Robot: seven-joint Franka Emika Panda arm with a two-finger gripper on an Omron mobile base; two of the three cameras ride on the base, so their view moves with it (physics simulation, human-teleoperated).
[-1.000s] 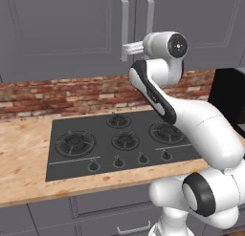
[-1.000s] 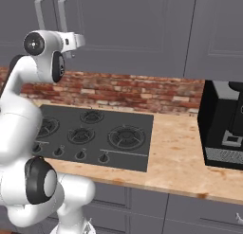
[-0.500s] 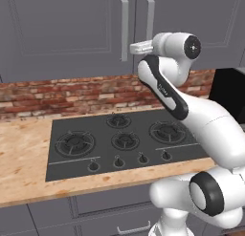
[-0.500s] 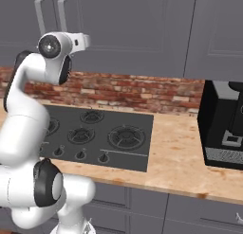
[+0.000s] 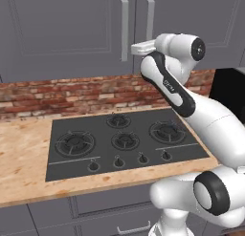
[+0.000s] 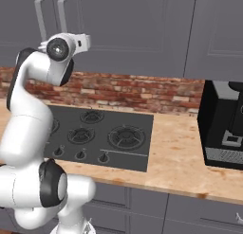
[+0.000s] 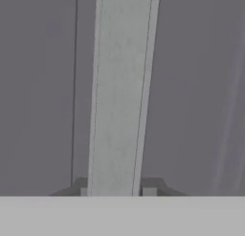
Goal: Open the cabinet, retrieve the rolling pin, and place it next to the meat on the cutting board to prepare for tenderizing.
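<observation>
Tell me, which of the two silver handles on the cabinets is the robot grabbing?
The gripper is shut on the right handle, the one beside the door seam; the bar runs right between its fingertips. The left handle stands free.

The gripper (image 7: pixel 116 192) has closed on the cabinet's handle (image 7: pixel 122 87)

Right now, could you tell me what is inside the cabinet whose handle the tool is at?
Nothing inside can be seen: the cabinet door is closed, flush with its neighbour. The tool is shut on the silver bar handle. Whatever the shelves hold is hidden behind the door.
</observation>
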